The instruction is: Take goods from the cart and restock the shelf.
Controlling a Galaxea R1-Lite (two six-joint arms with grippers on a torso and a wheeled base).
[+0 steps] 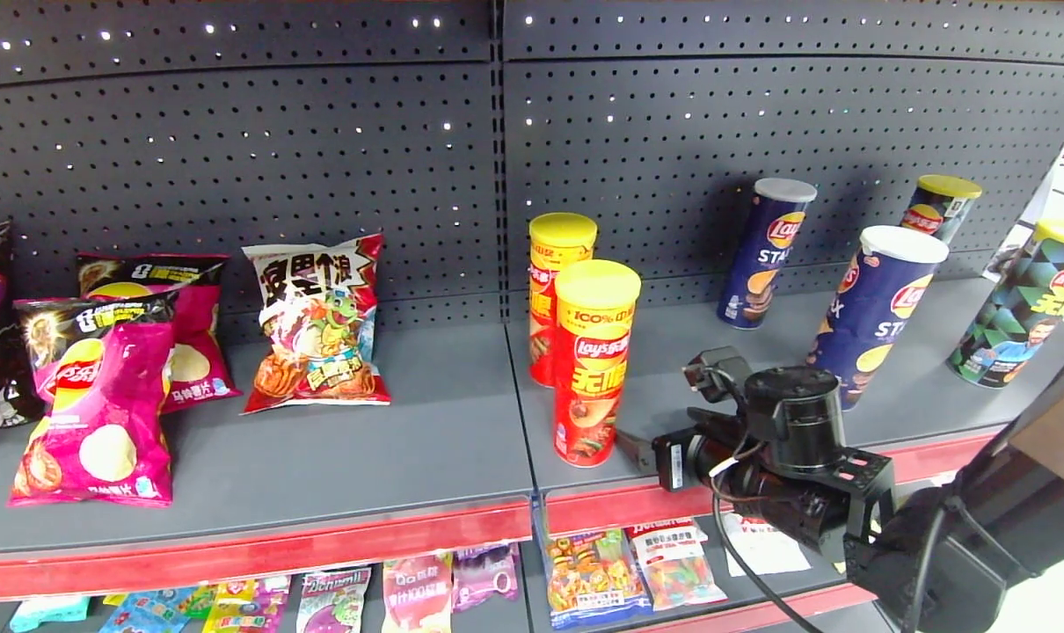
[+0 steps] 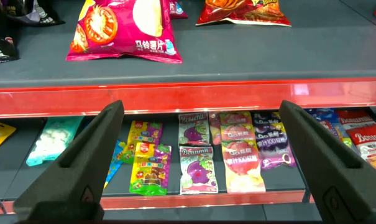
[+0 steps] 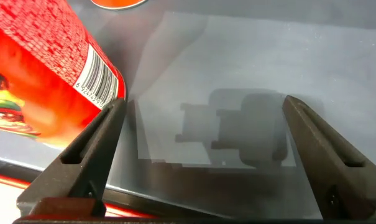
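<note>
Now, the step: I think the putting-down part for one can is about done. The can stands on the shelf and nothing grips it.
Right gripper [image 3: 203, 102]: its two black fingers are spread wide. Nothing is in the gap, just bare shelf. It sits low, near the front edge of the shelf.
Tall round red cardboard chip can with a yellow plastic lid [image 1: 595, 369]: it stands upright on the flat grey metal shelf board with a red front strip [image 1: 409, 440]. It is just beside one finger of the right gripper, on the outer side of that finger and not in the gap. I cannot tell if the finger and the can touch.
How the can looks: tall, thin and shiny, with a bar code near its bottom. I think a bump could tip it over.
Second red can with a yellow lid [image 1: 560, 290]: right behind the first one, farther from the right gripper.
Dark blue round cans with pale lids [image 1: 875, 308]: on the right gripper's other side, away from the red cans.
Left gripper [image 2: 201, 106]: its fingers are wide apart too, and hold nothing. In front of it is a lower shelf with small bright candy bags [image 2: 197, 168].
Next move: I think the right gripper should back straight out, so the near finger does not knock the can. Then one arm can go to the cart for more goods.
</note>
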